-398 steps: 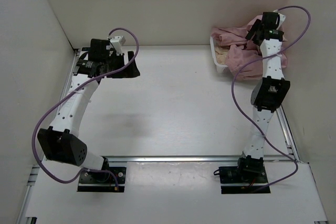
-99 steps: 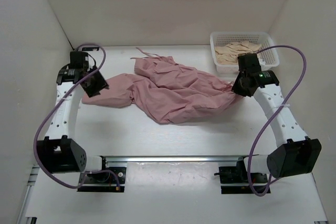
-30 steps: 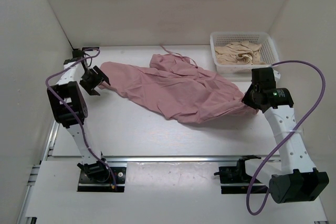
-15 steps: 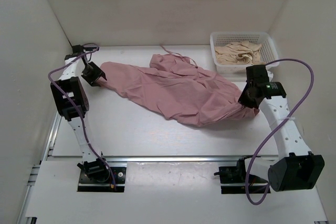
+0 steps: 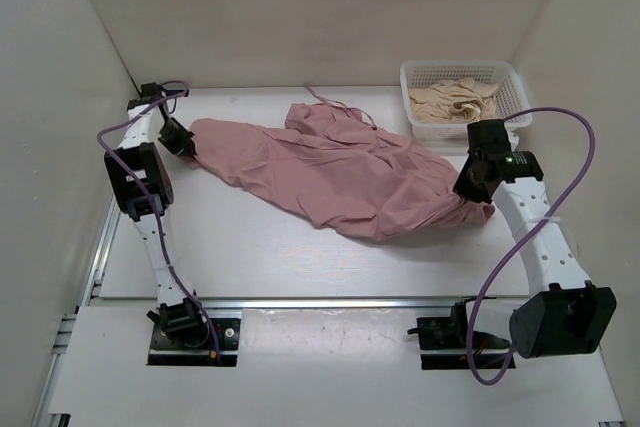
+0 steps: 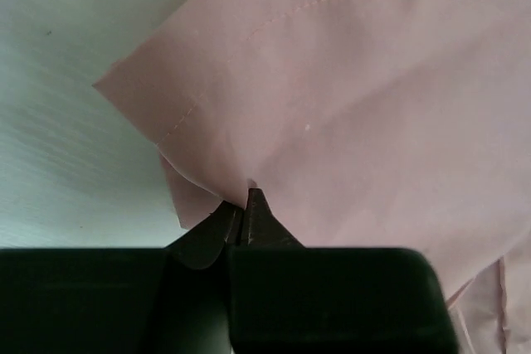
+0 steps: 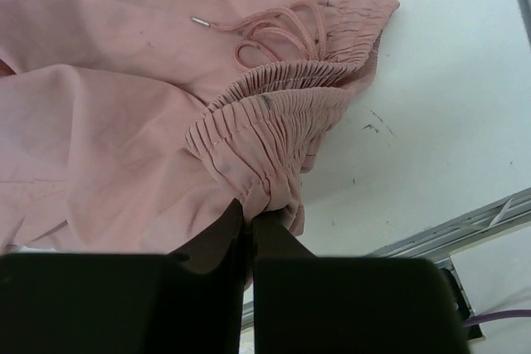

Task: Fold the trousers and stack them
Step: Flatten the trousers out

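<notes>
Where the trousers are spread across the table, their long axis is seen to run on a diagonal from the far left to the near right, and a gripper is placed at each end of it. The left gripper is closed on the corner of a leg hem at the far-left end (only a narrow bite of fabric is taken between the tips, as the left wrist view shows). The right gripper is closed on the gathered elastic waistband at the near-right end, with the drawstring lying loose on the cloth just beyond. From either gripper the garment is thus found inward, toward the middle of the table; neither arm is favoured, since each end is held. The cloth between the two grips is rumpled and not drawn taut, and a second leg cannot be told apart from the first. The basket with the beige garment is set at the far right, near the waist end but apart from it. No fold is yet made. The coming move is judged to depend on the two held ends being carried along, or across, this one diagonal line.
</notes>
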